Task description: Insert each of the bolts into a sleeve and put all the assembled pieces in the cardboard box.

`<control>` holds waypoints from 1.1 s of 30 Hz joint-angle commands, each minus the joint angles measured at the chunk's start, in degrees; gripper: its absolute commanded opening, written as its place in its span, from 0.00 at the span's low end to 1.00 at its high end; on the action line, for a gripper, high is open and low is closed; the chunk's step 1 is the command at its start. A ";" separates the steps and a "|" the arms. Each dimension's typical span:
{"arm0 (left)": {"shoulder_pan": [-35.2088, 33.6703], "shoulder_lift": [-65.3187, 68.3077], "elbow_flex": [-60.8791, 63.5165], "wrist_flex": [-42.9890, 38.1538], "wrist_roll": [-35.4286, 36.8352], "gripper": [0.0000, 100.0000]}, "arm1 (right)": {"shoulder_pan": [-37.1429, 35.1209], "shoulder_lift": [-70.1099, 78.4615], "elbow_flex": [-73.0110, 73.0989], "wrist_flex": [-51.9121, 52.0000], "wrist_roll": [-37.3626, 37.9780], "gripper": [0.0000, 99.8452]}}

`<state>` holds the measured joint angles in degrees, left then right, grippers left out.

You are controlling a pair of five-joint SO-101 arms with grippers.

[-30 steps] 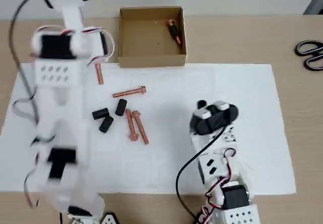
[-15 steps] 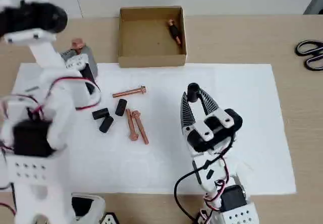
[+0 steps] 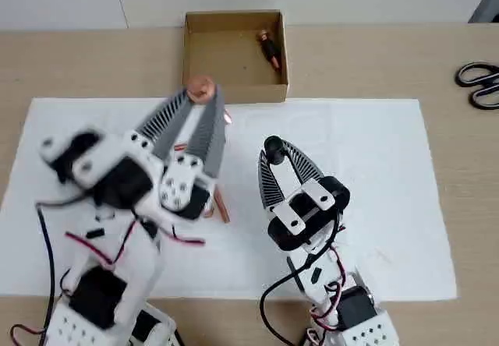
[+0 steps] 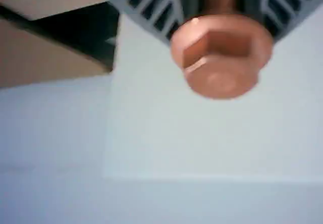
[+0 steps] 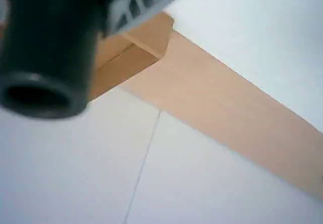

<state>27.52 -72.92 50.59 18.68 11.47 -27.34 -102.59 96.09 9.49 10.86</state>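
Observation:
My left gripper point(image 3: 201, 100) is shut on a copper bolt point(image 3: 201, 89), held just in front of the cardboard box point(image 3: 204, 56). In the left wrist view the bolt's hex head point(image 4: 222, 57) sticks out past the ribbed fingers point(image 4: 146, 4). A little to its right, my right gripper point(image 3: 274, 157) is shut on a black sleeve point(image 3: 273, 150). The sleeve's open bore point(image 5: 43, 90) faces the right wrist camera. One assembled piece point(image 3: 269, 47) lies in the box. The left arm hides most of the loose bolts; one bolt point(image 3: 221, 206) shows beneath it.
A white paper sheet point(image 3: 374, 174) covers the wooden table. Black scissors point(image 3: 479, 85) lie at the far right edge. The box corner point(image 5: 139, 45) shows in the right wrist view, and a box wall point(image 4: 40, 52) in the left wrist view.
My left arm has swung from the far left to the middle with the bolt in its gripper. My right gripper has moved left toward it with the sleeve.

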 commanded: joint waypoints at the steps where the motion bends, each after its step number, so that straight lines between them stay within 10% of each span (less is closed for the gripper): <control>1: 5.36 -2.55 0.57 -2.11 -0.53 0.01 | -0.40 -0.57 0.35 3.74 0.44 0.00; 33: 7.91 -2.46 9.98 -9.32 -7.12 0.01 | -6.11 -1.10 0.35 -4.53 0.62 0.00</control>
<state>35.34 -74.68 61.32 9.27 4.62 -33.05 -102.59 96.09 5.89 11.03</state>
